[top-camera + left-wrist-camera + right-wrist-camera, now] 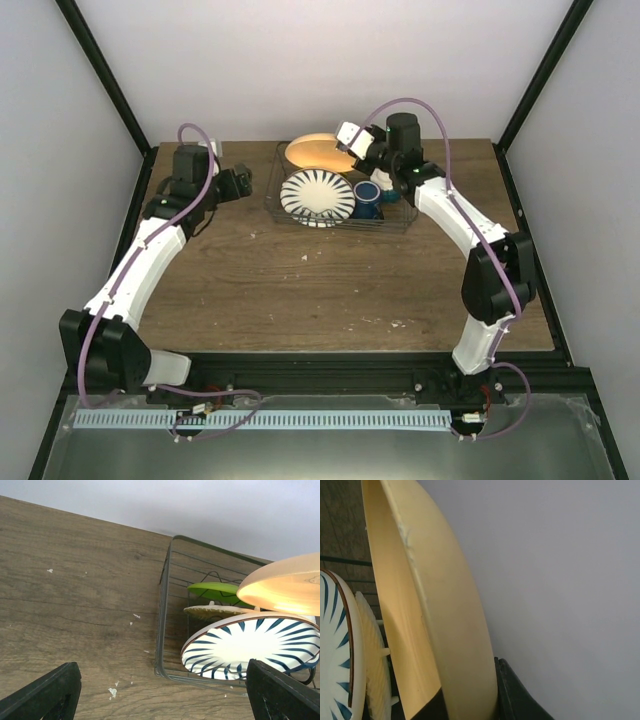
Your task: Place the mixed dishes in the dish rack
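Yellowish plate (pixel 316 150) clamped in right claw (pixel 354 152), left claw (pixel 243 180) apart, one striped plate (pixel 318 195) racked.

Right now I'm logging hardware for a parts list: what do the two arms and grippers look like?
Both the left arm and right arm have white link shells between bulky black joints. A lilac cable loops along each. The left gripper and right gripper have black fingers; no markings are legible.
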Tool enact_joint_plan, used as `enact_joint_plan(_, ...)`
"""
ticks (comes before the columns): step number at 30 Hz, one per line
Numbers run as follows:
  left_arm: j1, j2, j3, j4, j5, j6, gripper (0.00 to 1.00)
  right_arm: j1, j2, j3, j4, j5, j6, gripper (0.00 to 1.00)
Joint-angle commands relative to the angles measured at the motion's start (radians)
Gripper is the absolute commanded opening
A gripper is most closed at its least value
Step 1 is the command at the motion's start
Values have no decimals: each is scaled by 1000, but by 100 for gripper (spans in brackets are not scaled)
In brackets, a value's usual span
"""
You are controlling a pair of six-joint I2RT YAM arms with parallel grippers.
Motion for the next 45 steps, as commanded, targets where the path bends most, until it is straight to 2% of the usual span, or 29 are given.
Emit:
enact_joint_plan(1, 6, 17, 3, 16, -2, -2, 91, 0, 18, 23, 18, 36, -11, 1)
enact_joint_plan(6, 7, 32, 17, 15, -5, -5, 91, -4, 28, 143, -94, 27, -46, 1)
enact_joint_plan(23, 8, 67, 33, 14, -19, -7, 91, 0, 100, 112, -86, 25, -40, 1)
enact_joint_plan(36, 8, 92, 54, 5, -7, 5, 91, 77, 71, 1, -74, 66, -21, 1)
enact_joint_plan(45, 7, 92, 55, -2, 4, 17, 91, 130, 8, -130, -14, 160, 22, 1)
